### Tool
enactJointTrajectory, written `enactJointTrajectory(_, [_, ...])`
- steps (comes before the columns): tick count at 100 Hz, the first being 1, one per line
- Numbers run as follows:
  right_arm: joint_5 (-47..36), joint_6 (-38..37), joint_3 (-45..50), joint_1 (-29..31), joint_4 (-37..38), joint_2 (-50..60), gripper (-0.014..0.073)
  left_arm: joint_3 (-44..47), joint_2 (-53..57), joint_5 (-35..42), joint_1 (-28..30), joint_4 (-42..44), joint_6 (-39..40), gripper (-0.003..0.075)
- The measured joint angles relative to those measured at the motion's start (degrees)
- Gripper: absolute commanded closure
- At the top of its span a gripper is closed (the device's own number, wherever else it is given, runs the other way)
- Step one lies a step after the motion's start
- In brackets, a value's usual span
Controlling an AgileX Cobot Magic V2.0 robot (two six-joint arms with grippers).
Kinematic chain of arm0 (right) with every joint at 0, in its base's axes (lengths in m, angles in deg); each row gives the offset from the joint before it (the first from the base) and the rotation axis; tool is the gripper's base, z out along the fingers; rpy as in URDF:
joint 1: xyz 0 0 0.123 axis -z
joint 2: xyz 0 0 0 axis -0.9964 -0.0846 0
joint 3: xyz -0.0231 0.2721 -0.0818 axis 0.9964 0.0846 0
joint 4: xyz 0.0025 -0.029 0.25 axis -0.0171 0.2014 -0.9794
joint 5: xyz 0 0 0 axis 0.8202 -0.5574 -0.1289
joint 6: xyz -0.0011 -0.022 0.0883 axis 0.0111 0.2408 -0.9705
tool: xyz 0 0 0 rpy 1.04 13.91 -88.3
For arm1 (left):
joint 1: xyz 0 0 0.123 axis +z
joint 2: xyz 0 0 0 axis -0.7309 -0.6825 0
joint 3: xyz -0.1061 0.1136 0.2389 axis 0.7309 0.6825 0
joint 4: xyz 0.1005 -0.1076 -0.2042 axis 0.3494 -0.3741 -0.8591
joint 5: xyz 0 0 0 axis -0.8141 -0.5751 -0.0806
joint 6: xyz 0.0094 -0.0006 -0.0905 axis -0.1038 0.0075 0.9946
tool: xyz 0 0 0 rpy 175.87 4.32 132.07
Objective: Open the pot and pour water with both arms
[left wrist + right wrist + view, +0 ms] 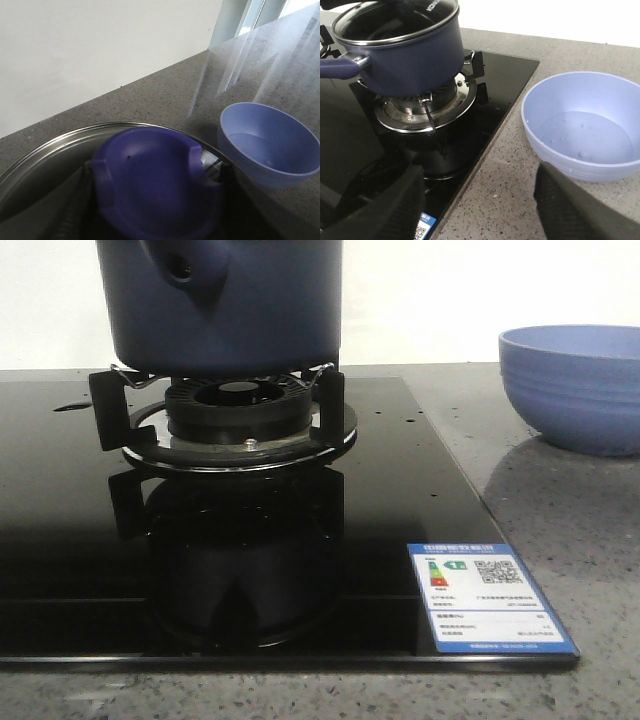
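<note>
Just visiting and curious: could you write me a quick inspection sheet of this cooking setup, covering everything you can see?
Surface: speckled grey countertop with black glass cooktop.
Job's things: navy pot on the burner, glass lid on; its knob fills the left wrist view.
Clutter: light blue bowl right of the cooktop, holding a little water; energy label.
Grippers: right gripper open, holding nothing; left gripper's fingers not clear.
Cables: nothing seen.
Surroundings: white wall.

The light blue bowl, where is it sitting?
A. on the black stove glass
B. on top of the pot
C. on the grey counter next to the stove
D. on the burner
C: the light blue bowl rests on the speckled grey counter, off the edge of the black stove top; the pot occupies the burner.
</note>
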Motion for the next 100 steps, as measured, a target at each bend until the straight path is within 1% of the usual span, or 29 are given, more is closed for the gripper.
enactJointTrajectory(19, [1.1,0.0,0.0,0.0,0.3,-0.1,0.0164,-2.7,0.2,-0.2,0.0,0.4,0.0,0.0348])
enactJointTrajectory(31, [3.1,0.0,-1.6,0.0,0.4,-2.6,0.0164,-4.9,1.9,-0.2,0.6,0.5,0.0,0.0348])
enactJointTrajectory(44, [4.6,-1.2,-5.1,0.0,1.3,-7.8,0.0164,-6.4,4.5,-0.8,3.3,0.8,0.0,0.0348])
enactJointTrajectory(53, [5.9,-4.2,-8.9,0.7,3.5,-12.6,0.0164,-6.7,6.2,-0.8,6.6,1.6,0.0,0.0348])
enactJointTrajectory(61, [7.8,-7.6,-12.8,2.2,6.9,-17.2,0.0164,-6.7,7.6,-0.8,9.7,2.0,0.0,0.0348])
enactJointTrajectory(74, [11.1,-11.1,-20.5,5.4,11.8,-25.8,0.0165,-6.7,9.4,-0.8,14.7,2.3,0.0,0.0348])
enactJointTrajectory(86, [14.4,-12.0,-26.4,9.3,13.0,-33.6,0.0164,-6.8,10.8,-0.9,17.9,2.3,0.3,0.0348])
enactJointTrajectory(100, [15.9,-12.5,-31.3,13.9,13.4,-42.1,0.0165,-6.8,11.4,-1.7,19.9,2.7,1.2,0.0348])
